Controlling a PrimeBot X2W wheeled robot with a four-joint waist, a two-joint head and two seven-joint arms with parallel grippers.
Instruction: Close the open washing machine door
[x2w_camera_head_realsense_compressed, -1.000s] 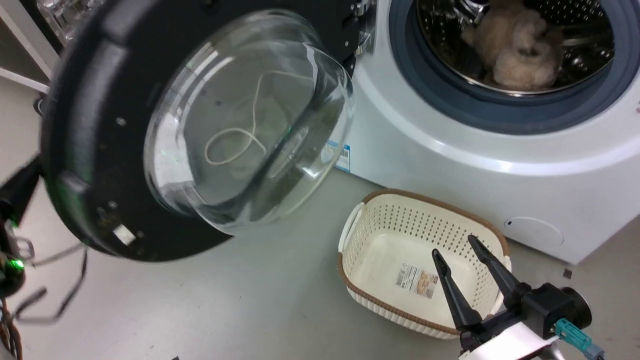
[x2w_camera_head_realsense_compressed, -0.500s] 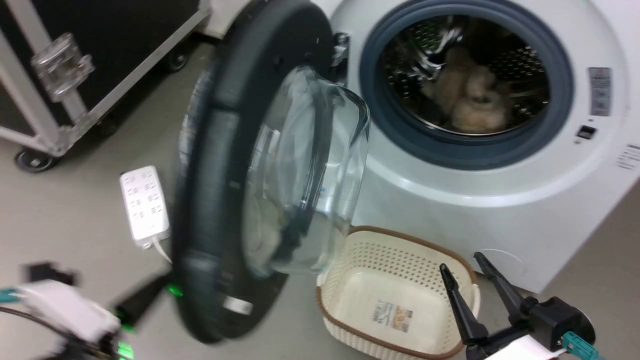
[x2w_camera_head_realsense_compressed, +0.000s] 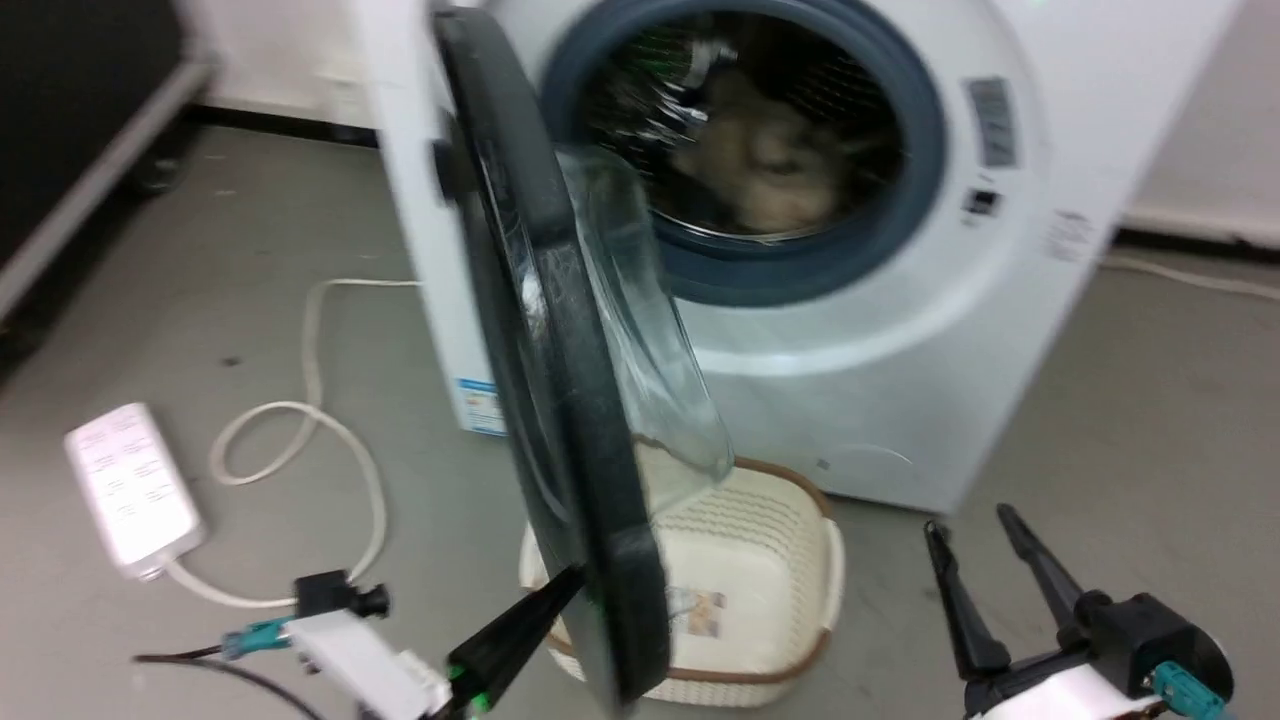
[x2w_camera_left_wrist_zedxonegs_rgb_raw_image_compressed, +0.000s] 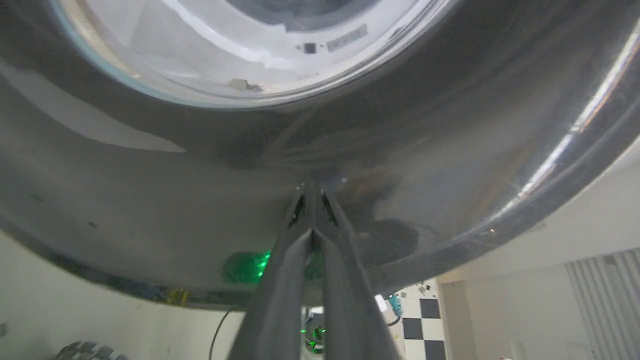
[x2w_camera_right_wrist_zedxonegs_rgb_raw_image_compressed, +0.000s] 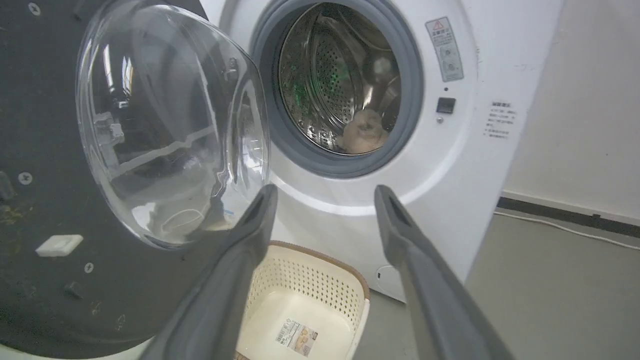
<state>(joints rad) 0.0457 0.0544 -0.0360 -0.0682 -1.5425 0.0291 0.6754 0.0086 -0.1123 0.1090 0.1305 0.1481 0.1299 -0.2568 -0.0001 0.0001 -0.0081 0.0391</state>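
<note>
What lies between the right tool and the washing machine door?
A cream basket with a brown rim, on the floor between the right tool and the washing machine door; the head view shows it.

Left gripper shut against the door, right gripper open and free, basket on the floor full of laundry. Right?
No: the basket is empty but for a label, as the right wrist view shows. The left gripper is shut against the door; the right gripper is open and free.

Cream perforated basket on grey floor, white power strip with looped cord well apart
</note>
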